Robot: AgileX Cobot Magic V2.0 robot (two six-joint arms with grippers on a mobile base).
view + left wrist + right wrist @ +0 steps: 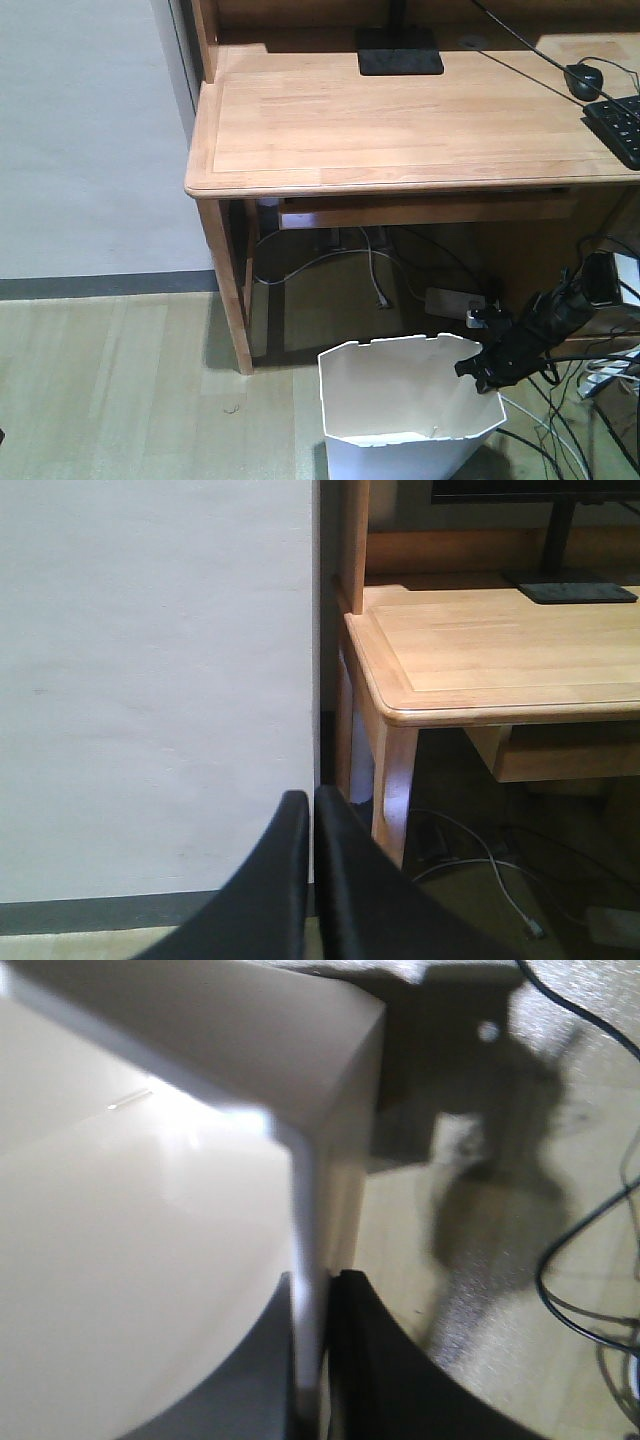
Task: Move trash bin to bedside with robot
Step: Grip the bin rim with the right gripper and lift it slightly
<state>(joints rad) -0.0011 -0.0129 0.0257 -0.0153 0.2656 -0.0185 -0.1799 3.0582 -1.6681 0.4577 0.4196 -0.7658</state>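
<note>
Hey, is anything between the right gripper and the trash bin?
Nothing visible. The right gripper is at the trash bin, its jaws on either side of the rim wall. The bedside is not in view, so that path cannot be judged.

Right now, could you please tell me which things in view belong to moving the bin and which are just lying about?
Part of the job:
trash bin
right gripper, clamped on the bin's rim

Just lying about:
desk
monitor stand
mouse
keyboard
power strip
cables under the desk
</note>
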